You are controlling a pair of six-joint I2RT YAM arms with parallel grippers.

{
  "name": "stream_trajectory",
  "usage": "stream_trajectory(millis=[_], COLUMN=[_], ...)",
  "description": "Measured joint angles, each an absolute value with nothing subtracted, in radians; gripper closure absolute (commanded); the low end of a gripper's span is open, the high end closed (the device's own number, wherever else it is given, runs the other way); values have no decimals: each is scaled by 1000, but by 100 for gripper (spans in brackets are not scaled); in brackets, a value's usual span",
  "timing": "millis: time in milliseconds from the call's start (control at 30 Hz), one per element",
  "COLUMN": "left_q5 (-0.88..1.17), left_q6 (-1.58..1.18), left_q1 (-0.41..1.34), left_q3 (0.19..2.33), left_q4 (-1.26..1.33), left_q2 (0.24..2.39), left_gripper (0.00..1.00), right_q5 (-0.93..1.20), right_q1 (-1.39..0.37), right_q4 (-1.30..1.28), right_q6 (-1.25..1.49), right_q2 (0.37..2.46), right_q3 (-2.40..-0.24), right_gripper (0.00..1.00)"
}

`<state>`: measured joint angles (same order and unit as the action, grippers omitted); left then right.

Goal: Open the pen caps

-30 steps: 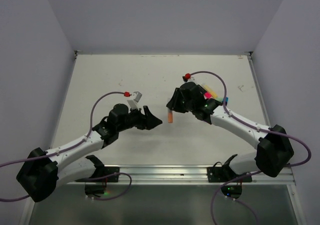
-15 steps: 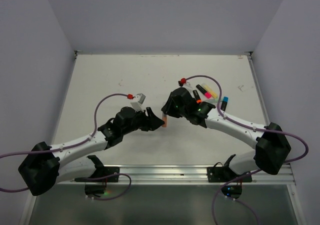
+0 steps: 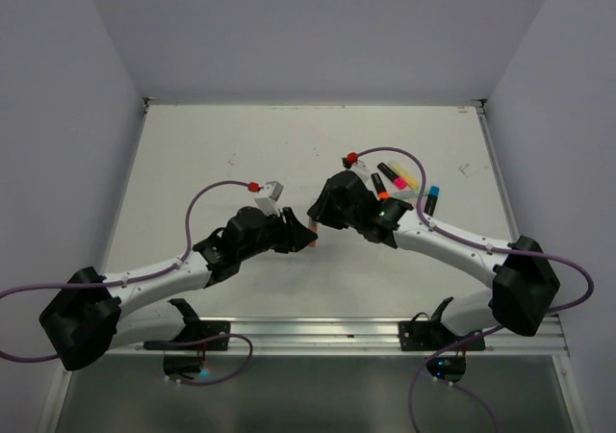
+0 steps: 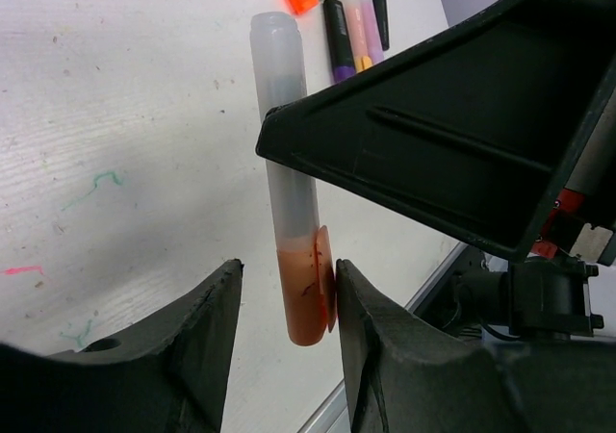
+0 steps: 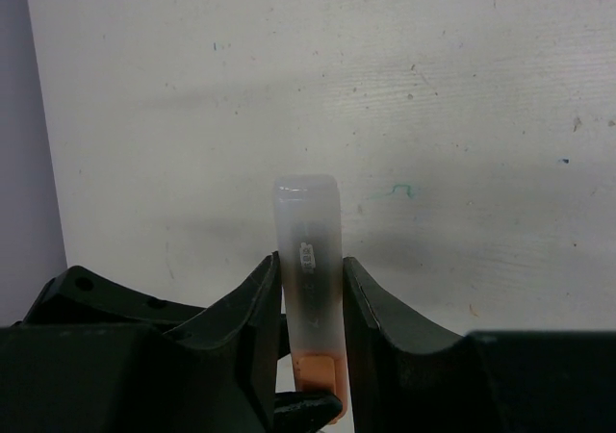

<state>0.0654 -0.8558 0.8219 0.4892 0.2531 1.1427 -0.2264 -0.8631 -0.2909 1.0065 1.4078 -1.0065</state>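
My right gripper (image 5: pixel 311 259) is shut on a pen's translucent white body (image 5: pixel 310 231) and holds it above the table. The pen's peach-orange cap (image 4: pixel 303 303) points toward my left gripper (image 4: pixel 287 267). That gripper's jaws stand on either side of the cap, still open. Its right finger (image 4: pixel 371 337) touches the cap's clip, and a gap remains at its left finger (image 4: pixel 207 337). From above, the two grippers meet at the cap (image 3: pixel 313 238) near mid-table, left gripper (image 3: pixel 304 240) on one side and right gripper (image 3: pixel 319 221) on the other.
Several capped highlighters (image 3: pixel 399 178) lie side by side behind the right arm, and a blue-capped one (image 3: pixel 431 199) lies a little apart. They also show at the top of the left wrist view, highlighters (image 4: pixel 351 24). The metal rail (image 3: pixel 318 332) runs along the table's near edge.
My left gripper has moved right to the pen's cap end and its jaws have narrowed around the cap. The right gripper has shifted slightly left, still holding the pen.
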Motion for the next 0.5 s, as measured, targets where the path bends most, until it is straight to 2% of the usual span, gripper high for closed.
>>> stream_trajectory(millis=[300, 400, 500], left_q5=[64, 64, 58], left_q6=[-858, -863, -875], left_q1=[835, 837, 839], left_q3=[489, 489, 489], left_q4=[273, 276, 273], left_q2=[1155, 1155, 1155], left_gripper=[60, 68, 92], right_q5=[-227, -227, -228], right_q1=[-870, -870, -870], right_q4=[-283, -280, -275], right_q6=[1029, 1034, 1039], right_q2=[1407, 1407, 1407], right_q3=[-1007, -1007, -1006], right_gripper=[100, 100, 100])
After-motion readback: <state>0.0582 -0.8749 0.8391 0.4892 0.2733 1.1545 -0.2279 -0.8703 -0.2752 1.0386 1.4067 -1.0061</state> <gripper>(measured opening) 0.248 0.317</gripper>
